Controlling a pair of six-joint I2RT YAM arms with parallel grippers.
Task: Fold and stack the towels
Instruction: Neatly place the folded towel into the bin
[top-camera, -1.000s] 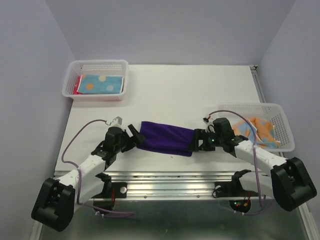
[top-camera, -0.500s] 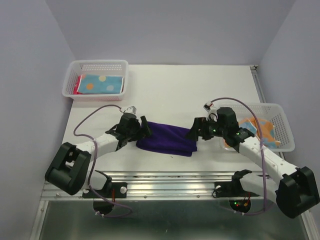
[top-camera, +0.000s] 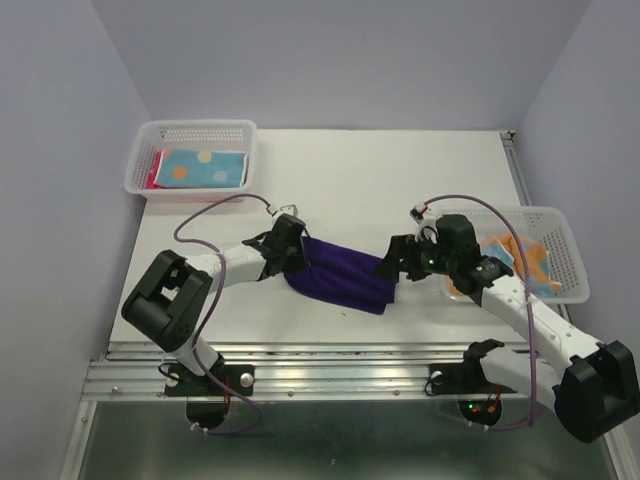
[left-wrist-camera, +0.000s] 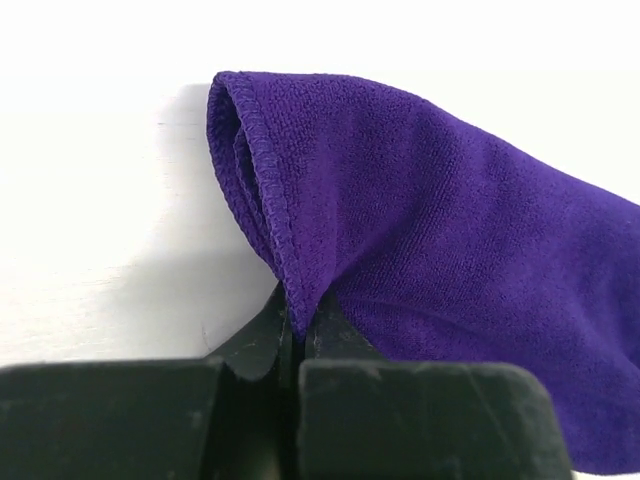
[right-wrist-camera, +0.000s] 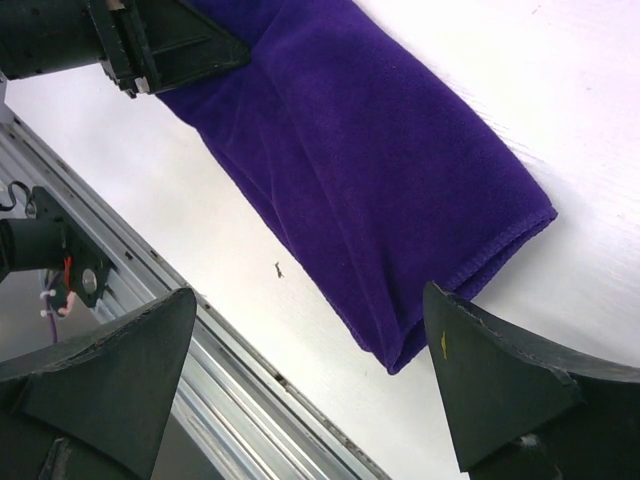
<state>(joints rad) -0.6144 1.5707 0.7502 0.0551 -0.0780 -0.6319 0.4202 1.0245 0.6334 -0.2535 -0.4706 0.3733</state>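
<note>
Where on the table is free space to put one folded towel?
Free: the table behind the purple towel, between the left basket and the right basket. Crowded: the near middle, where the left gripper pinches that towel and the right gripper hangs open.

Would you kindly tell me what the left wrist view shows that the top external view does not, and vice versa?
Only the left wrist view: the stitched hem of the dark purple towel pinched in the shut left gripper. Only the top external view: the right gripper at the towel's other end, a light blue dotted towel in the far-left white mesh basket, an orange patterned towel in the right white mesh basket. Both: the purple towel on the white table.
</note>
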